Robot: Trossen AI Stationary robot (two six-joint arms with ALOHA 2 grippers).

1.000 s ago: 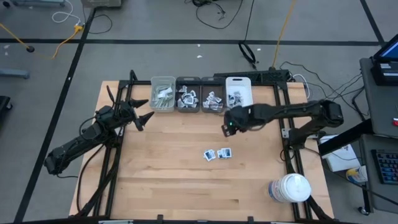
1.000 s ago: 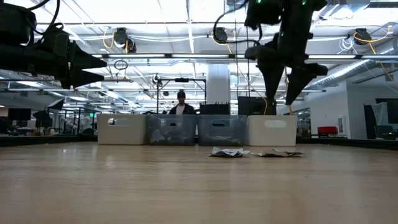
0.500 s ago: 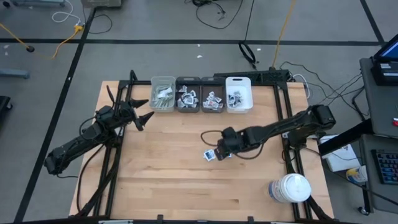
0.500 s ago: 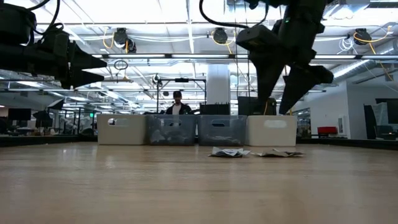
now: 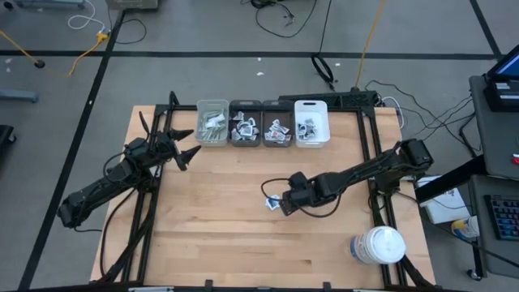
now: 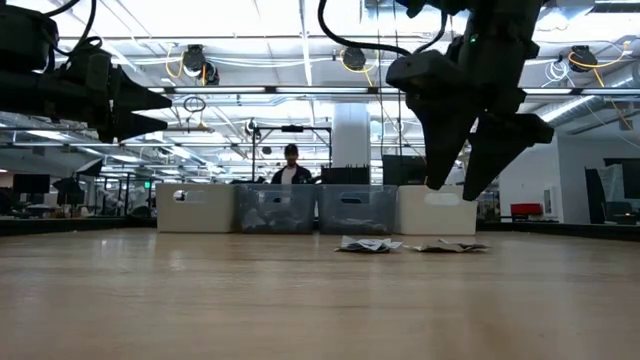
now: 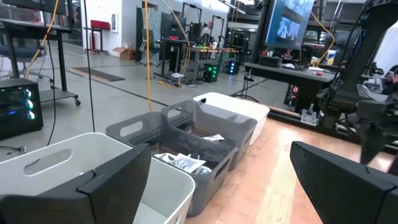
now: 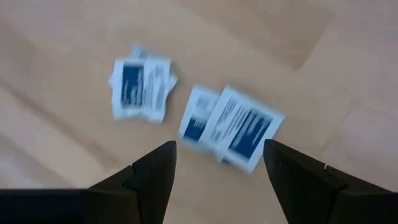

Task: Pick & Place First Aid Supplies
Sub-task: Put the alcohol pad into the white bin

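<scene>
While the right tool (image 8: pixel 216 163) hovers with fingers apart over the small flat white blue-printed sachets (image 8: pixel 230 127) on the pale wooden counter (image 5: pixel 211 219), it should straddle one sachet squarely before descending.

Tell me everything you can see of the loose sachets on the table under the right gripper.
The loose sachets are small flat white packets with blue print, lying flat on the bare wooden table in two small, partly overlapping clusters near mid-table. The open right gripper hangs above them without touching; nothing else touches them.
</scene>
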